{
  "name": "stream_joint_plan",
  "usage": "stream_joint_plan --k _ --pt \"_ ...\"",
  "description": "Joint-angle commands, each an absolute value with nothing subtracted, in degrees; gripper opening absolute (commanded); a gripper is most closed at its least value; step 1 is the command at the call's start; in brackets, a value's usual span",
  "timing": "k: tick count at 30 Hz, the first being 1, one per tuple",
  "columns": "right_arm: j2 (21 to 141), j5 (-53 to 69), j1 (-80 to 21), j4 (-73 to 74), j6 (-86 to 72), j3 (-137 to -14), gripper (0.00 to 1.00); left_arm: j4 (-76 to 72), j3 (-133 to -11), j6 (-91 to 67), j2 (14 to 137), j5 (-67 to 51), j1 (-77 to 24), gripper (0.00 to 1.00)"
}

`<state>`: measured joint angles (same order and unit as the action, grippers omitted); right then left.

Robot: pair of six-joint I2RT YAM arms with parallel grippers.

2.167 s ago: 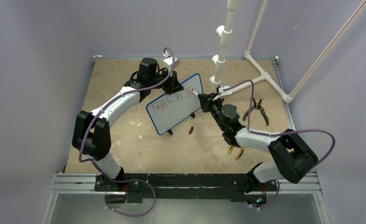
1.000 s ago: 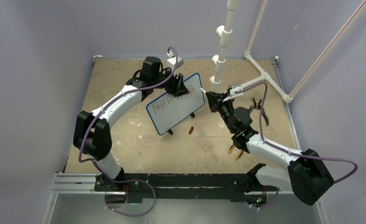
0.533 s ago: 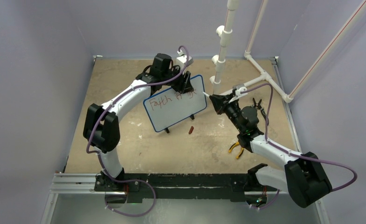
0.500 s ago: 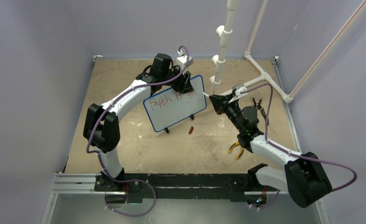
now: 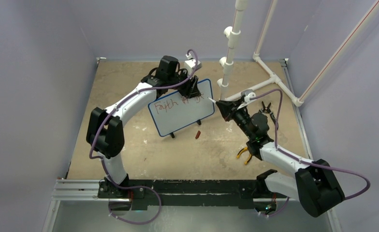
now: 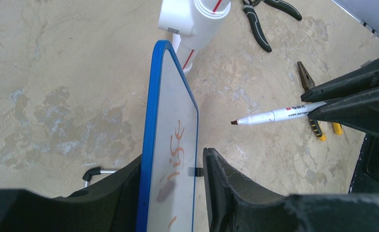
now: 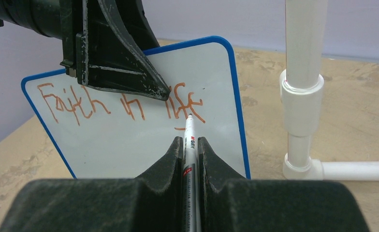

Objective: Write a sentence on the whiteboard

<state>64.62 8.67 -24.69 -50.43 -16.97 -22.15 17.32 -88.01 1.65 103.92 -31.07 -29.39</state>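
Where the whiteboard stands on its small black feet, near the middle of the sandy table, the left gripper is open around its top edge. Seen from that wrist, the board runs edge-on between the two black fingers, one on the back and one on the written face, and they are not clamped on it.

The sentence is in red along the upper part of the board and reads "Faith in life" on one line, with a short stray stroke just under the last word. Below that, the board is bare white inside its blue rim.

The right gripper comes in from the right with its fingers closed tight on a white marker. The marker sticks straight out towards the board. Its tip points at the word "life" but hangs just off the surface, with a clear gap between them.

A white pipe frame rises just beyond the board's far corner. Black pliers lie on the table past it. Orange-handled pliers lie under the right arm. A small red piece lies beside the board's feet, too small to make out.
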Motion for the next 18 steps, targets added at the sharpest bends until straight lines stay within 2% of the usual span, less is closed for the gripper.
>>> stream_joint_plan --k 1,7,18 --pt "61.5 9.5 -24.4 -55.6 -16.8 -20.0 0.00 22.8 -89.4 7.2 102.3 -36.8 -29.0 0.00" --pt "61.6 10.7 -24.4 -57.7 -15.9 -19.3 0.00 26.7 -88.8 10.6 102.2 -41.3 -29.0 0.00" --pt "66.5 14.8 -24.4 -58.7 -15.8 -21.0 0.00 26.5 -88.5 10.2 102.7 -41.0 -29.0 0.00"
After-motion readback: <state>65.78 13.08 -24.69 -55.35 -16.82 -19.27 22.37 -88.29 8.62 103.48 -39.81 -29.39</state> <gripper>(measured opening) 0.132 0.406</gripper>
